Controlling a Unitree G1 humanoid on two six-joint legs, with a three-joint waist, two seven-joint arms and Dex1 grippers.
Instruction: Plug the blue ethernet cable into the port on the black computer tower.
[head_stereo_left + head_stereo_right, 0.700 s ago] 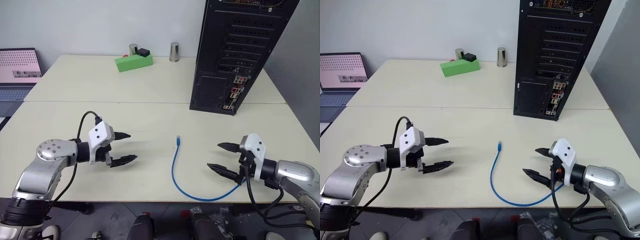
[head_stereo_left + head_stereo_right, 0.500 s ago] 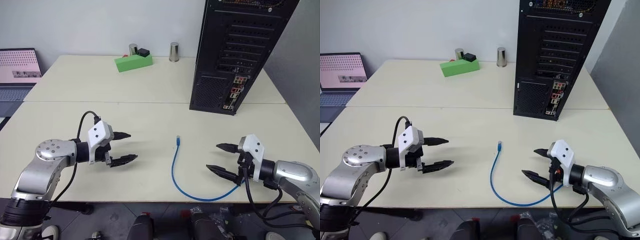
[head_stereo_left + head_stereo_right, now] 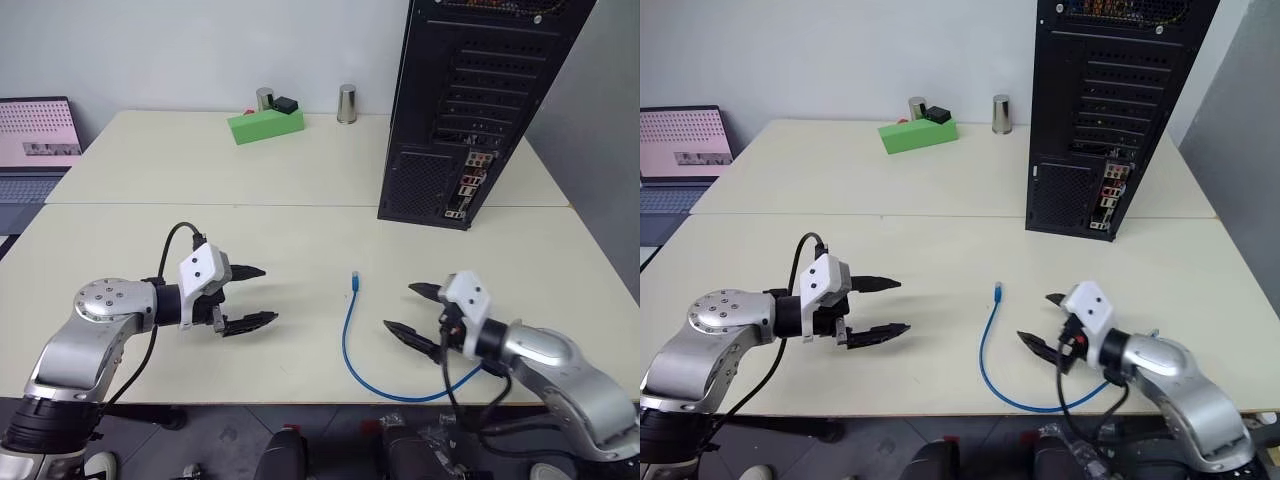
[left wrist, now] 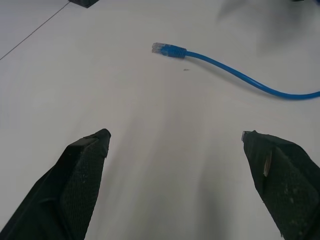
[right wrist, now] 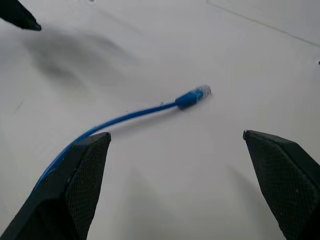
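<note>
Blue ethernet cable [image 3: 347, 330] lies lengthwise on the cream worktop [image 3: 300, 230], plug farthest; the right gripper [image 3: 412, 312] sits nearer, both grippers' fingers wide open, empty.

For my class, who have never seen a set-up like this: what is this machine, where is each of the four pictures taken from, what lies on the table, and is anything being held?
This is a humanoid robot with two arms, each ending in a gripper of two black fingers. Two pictures come from cameras in its head, looking down over the arms. The other two come from cameras on its wrists, looking out between the fingers.

On the pale table lies the blue ethernet cable, its plug end free. The black computer tower stands at the back right, its rear panel facing the robot. Farther back are a green block and a small metal cylinder; a laptop sits at the far left.

The left gripper and the right gripper are both open. Nothing is held.
</note>
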